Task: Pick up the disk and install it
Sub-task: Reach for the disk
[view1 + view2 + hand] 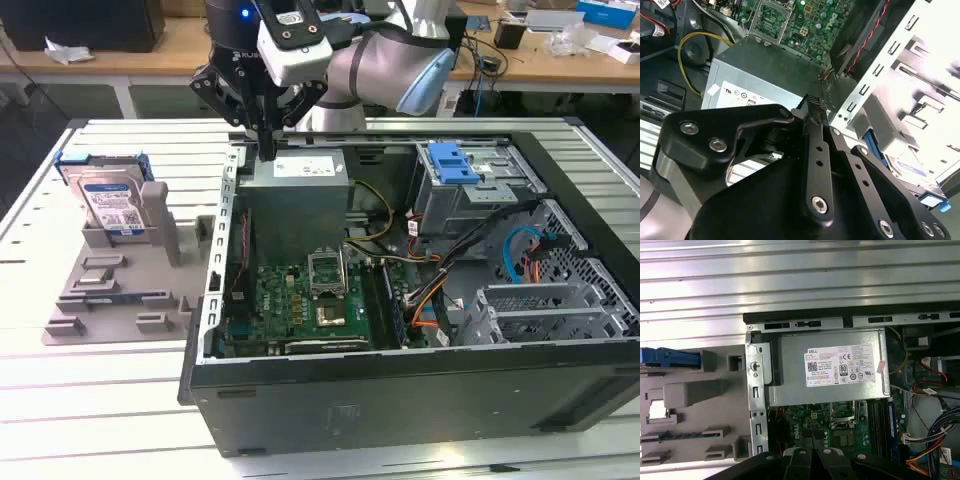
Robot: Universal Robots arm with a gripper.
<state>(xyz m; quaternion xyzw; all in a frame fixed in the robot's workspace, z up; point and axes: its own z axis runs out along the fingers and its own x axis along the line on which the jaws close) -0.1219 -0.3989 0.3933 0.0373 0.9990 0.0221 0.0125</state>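
- Exterior view: just one disk (pixel 112 200), standing on edge in the one grey holder (pixel 110 300), near the desk's (pixel 100 420) edge at the exterior view's left.
- One hand (pixel 266 148), fingers pinched together with nothing in them, well apart from the disk.
- It hangs over the rim of the one open computer case (pixel 400 400), right by the grey box with the white sticker (pixel 300 170).

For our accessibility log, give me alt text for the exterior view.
The robot arm's tool hangs shut and empty over the power supply in an open computer case. The disk stands upright in a grey holder on the slatted table, at the exterior view's left.
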